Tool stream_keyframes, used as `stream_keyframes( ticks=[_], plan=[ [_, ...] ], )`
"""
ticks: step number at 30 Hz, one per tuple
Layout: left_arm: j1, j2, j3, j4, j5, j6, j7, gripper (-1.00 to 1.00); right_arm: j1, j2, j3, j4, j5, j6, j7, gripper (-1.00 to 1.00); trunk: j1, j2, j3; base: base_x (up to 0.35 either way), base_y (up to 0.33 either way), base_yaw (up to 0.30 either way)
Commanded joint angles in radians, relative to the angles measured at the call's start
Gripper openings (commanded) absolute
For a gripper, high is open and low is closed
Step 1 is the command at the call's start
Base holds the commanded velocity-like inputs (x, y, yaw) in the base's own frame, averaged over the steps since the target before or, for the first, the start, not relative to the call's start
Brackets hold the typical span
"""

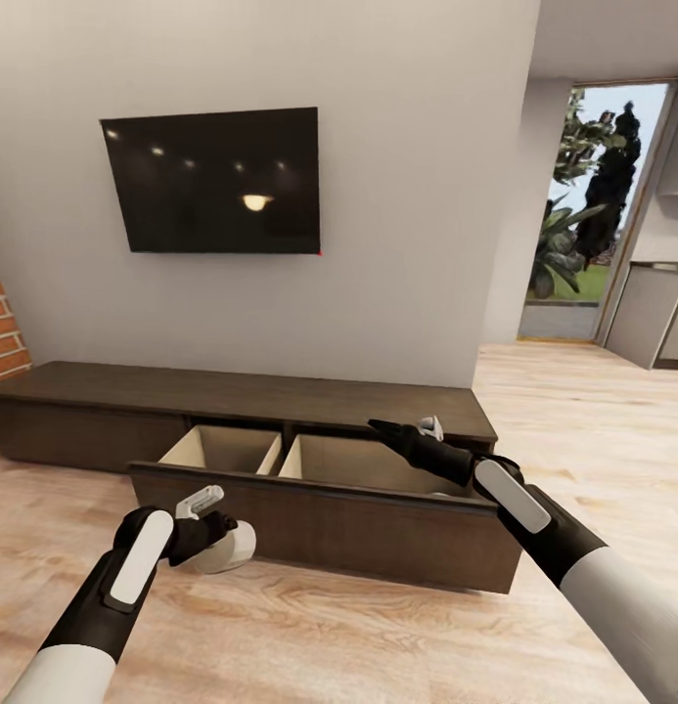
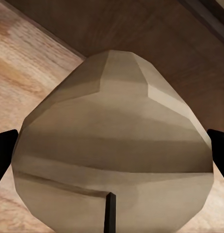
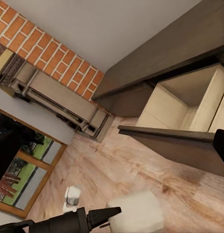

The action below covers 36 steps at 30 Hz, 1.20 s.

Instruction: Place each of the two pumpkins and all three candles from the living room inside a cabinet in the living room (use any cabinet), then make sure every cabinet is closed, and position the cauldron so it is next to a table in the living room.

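Observation:
The long, low dark-brown cabinet (image 1: 231, 389) stands against the grey wall with one wide drawer (image 1: 319, 518) pulled out. Of its two pale wood compartments (image 3: 189, 97), the left looks empty and something whitish lies in the right. My left gripper (image 1: 219, 538) is low in front of the drawer's left end, shut on a beige candle (image 1: 231, 552). Up close, the candle (image 2: 112, 141) sits between the two black fingertips, wick towards the camera. My right gripper (image 1: 402, 428) hovers open over the drawer's right compartment, with one finger (image 3: 221, 148) showing at each side of the picture. The pumpkins, the cauldron and the table are out of view.
A black TV (image 1: 211, 181) hangs on the wall above the cabinet. A brick wall (image 1: 1, 332) adjoins at the left. At the right, a glazed opening (image 1: 593, 215) and grey kitchen cupboards (image 1: 652, 313). Wooden floor (image 1: 358, 636) runs in front of the drawer.

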Motion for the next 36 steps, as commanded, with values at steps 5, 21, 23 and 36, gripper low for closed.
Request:
stream_keyframes(
  ticks=[5, 21, 23, 36],
  plan=[
    [-0.001, 0.0, 0.0, -0.001, 0.011, 0.004, 0.009, -1.0, -0.001, -0.001, 0.003, 0.001, -0.005, 0.001, 0.002, 1.0, 0.0, -0.001, -0.002, 0.0, 0.0, -0.208],
    [-0.001, -0.001, -0.003, -0.003, 0.01, 0.004, 0.009, -1.0, -0.001, -0.001, 0.003, 0.003, -0.004, -0.003, 0.002, 1.0, 0.0, -0.001, -0.004, 0.108, 0.0, -0.274],
    [-0.001, -0.001, -0.003, -0.002, 0.01, 0.004, 0.009, -1.0, -0.001, -0.001, 0.003, 0.003, -0.003, -0.003, 0.002, 1.0, 0.0, -0.001, -0.005, 0.274, 0.0, -0.267],
    [-0.001, 0.001, -0.003, -0.001, 0.01, 0.004, 0.009, -1.0, -0.001, 0.0, 0.004, 0.002, -0.004, -0.004, 0.003, 1.0, 0.0, -0.001, -0.007, 0.151, 0.0, -0.089]
  ],
)
